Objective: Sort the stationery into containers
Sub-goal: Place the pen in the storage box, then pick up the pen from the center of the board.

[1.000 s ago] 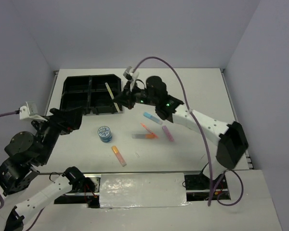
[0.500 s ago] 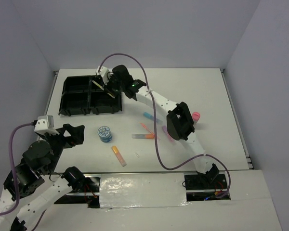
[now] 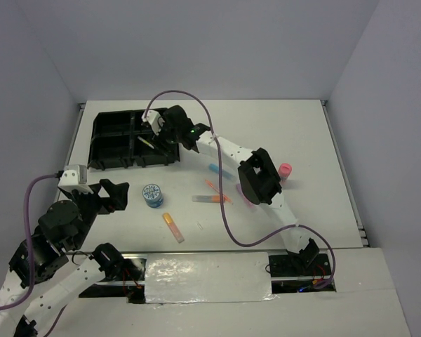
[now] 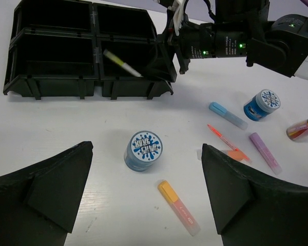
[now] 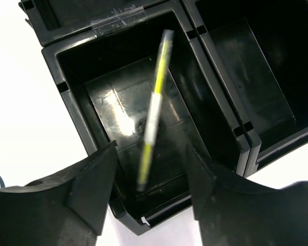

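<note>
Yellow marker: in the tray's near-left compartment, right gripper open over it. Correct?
Not quite. The yellow marker is in the tray's near-right compartment, as the top external view shows. The right gripper is open over it.

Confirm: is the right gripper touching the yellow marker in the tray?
Apart. The right wrist view shows the yellow marker down in a tray compartment, with dark gaps between it and both fingers of the open right gripper.

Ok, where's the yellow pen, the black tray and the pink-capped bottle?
yellow pen (image 5: 153,110): right wrist view, middle of its barrel.
black tray (image 4: 51,84): left wrist view, its near wall.
pink-capped bottle (image 3: 285,170): top external view, its pink cap.
</note>
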Controlling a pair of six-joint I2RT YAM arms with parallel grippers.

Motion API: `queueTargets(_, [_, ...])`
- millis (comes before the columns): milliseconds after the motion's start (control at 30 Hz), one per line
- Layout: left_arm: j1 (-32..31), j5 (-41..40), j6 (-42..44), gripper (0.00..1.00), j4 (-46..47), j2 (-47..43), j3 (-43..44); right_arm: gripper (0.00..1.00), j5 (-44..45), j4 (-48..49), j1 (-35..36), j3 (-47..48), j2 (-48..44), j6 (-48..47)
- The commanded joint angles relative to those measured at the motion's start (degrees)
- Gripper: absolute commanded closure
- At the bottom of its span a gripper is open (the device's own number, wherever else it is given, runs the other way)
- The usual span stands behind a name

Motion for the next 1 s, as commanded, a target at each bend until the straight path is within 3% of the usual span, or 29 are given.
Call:
queueTargets(0, [-0.1, 0.6, 1.6, 0.01, 2.6, -0.1, 0.3, 0.35, -0.8, 1.1, 0.4, 3.3, -1.6, 0.5])
queueTargets(67, [-0.1, 0.5, 1.6, 0.01, 2.6, 0.0, 0.2, 0.29, -0.2, 1.7, 0.3, 3.7, -2.2, 2.0])
queueTargets(233, [-0.1, 0.1, 1.3, 0.01, 2.4, 0.5, 0.5, 0.28, 0.8, 4.7, 0.0, 0.1, -12.2, 7.4])
queueTargets(467, [-0.1, -1.7, 0.1, 0.01, 1.7, 0.7, 0.6, 0.28, -2.2, 10.3, -1.2, -29.0, -34.7, 17.7])
queueTargets(600, [0.0, -2.4, -1.1, 0.01, 0.9, 3.3, 1.4, 0.28, 5.6, 8.4, -0.9, -43.6, -44.7, 27.4])
queueTargets(633, [0.0, -2.8, -1.9, 0.01, 0.2, 4.0, 1.7, 0.29, 5.3, 9.1, -0.7, -49.9, -48.5, 28.0])
queueTargets(767, [0.1, -4.1, -3.4, 0.01, -1.3, 8.8, 3.1, 0.29, 11.2, 6.4, 2.1, -60.7, -56.6, 29.0])
queueTargets(833, [0.1, -2.9, -4.3, 0.01, -1.8, 11.1, 3.9, 0.28, 16.0, 6.1, 2.3, -66.3, -61.1, 32.7])
queueTargets(967, [0.1, 8.4, -6.1, 0.01, 5.3, 16.5, 1.5, 0.28, 16.1, 6.3, 2.5, -73.3, -66.5, 33.2])
